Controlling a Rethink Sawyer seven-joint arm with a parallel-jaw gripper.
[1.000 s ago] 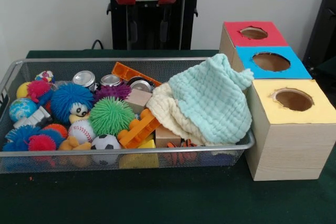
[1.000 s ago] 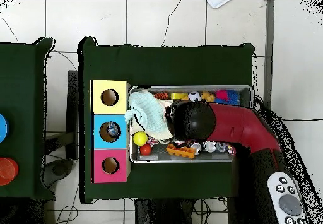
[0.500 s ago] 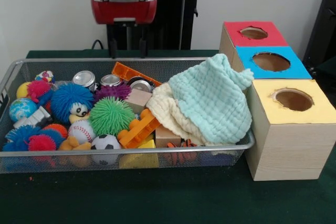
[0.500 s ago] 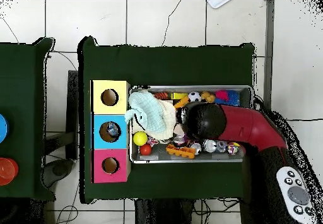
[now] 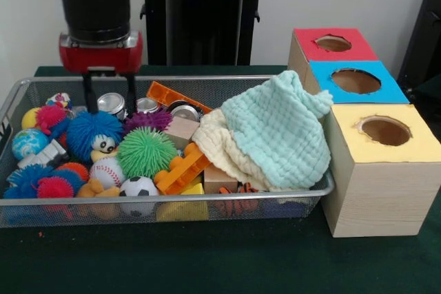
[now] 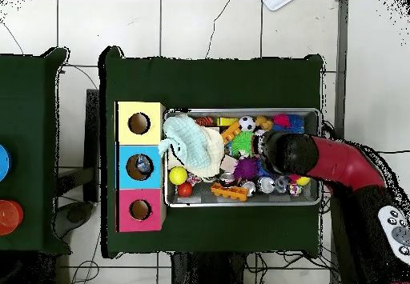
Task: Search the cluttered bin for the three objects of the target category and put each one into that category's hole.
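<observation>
Honestly, risk first: my fingers hang among packed toys, and a descent from here could snag the wrong one, since the silver can point(image 5: 110, 104) and the blue fuzzy ball point(image 5: 92, 131) sit touching right under my tips.
Cause: the bin point(image 5: 289, 202) is crowded, and which category I am after does not show, so I judge a mistaken pick the likeliest slip.
Hidden stock: the mint cloth point(image 5: 279, 131) is heaped over the end of the bin nearest the boxes and may cover targets; dragging it could spill things over the rim.
Pincer: my gripper point(image 5: 109, 93) is parted to a moderate gap, holding nothing; I think its tips hover just above the can, though contact is hard to rule out.
Target holes: red box point(image 5: 333, 43), blue box point(image 5: 355, 81) and yellow box point(image 5: 385, 131) stand in a row beside the bin, well apart from my arm.
Overhead: my arm point(image 6: 320, 159) covers the bin's end farthest from the boxes.
</observation>
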